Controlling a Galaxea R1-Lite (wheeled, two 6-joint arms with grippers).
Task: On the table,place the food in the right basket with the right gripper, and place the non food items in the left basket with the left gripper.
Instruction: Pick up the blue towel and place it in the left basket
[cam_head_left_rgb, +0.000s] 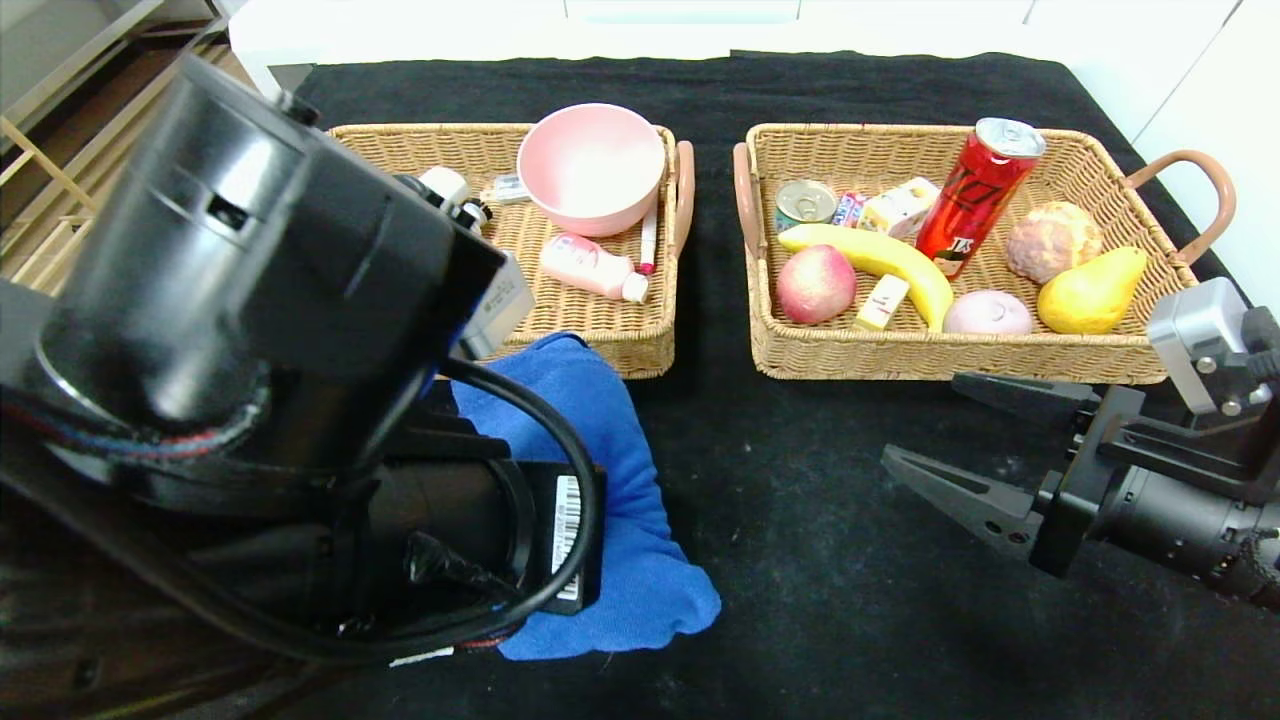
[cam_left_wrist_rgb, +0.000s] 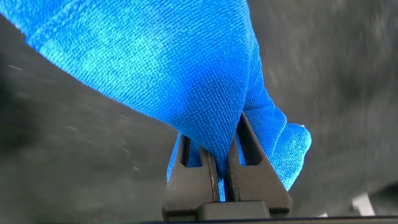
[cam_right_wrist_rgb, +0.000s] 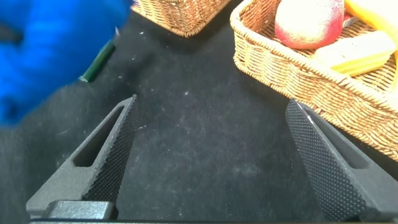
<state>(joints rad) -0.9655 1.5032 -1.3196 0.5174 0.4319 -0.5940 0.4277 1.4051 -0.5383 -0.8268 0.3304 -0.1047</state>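
Note:
A blue cloth (cam_head_left_rgb: 625, 480) (cam_left_wrist_rgb: 174, 68) is pinched between the jaws of my left gripper (cam_left_wrist_rgb: 219, 149), which is shut on a fold of it just in front of the left basket (cam_head_left_rgb: 640, 350). In the head view my left arm hides that gripper. My right gripper (cam_head_left_rgb: 920, 418) (cam_right_wrist_rgb: 211, 102) is open and holds nothing. It hovers over the black table in front of the right basket (cam_head_left_rgb: 950, 355) (cam_right_wrist_rgb: 298, 65). That basket holds a banana (cam_head_left_rgb: 880, 255), a peach (cam_head_left_rgb: 815, 283) (cam_right_wrist_rgb: 308, 22), a pear (cam_head_left_rgb: 1090, 290), a bread roll (cam_head_left_rgb: 1052, 240) and a red can (cam_head_left_rgb: 975, 195).
The left basket holds a pink bowl (cam_head_left_rgb: 590, 165) and a pink bottle (cam_head_left_rgb: 590, 265). A thin dark green stick (cam_right_wrist_rgb: 97, 62) lies on the table near the cloth. The table's far edge meets a white wall.

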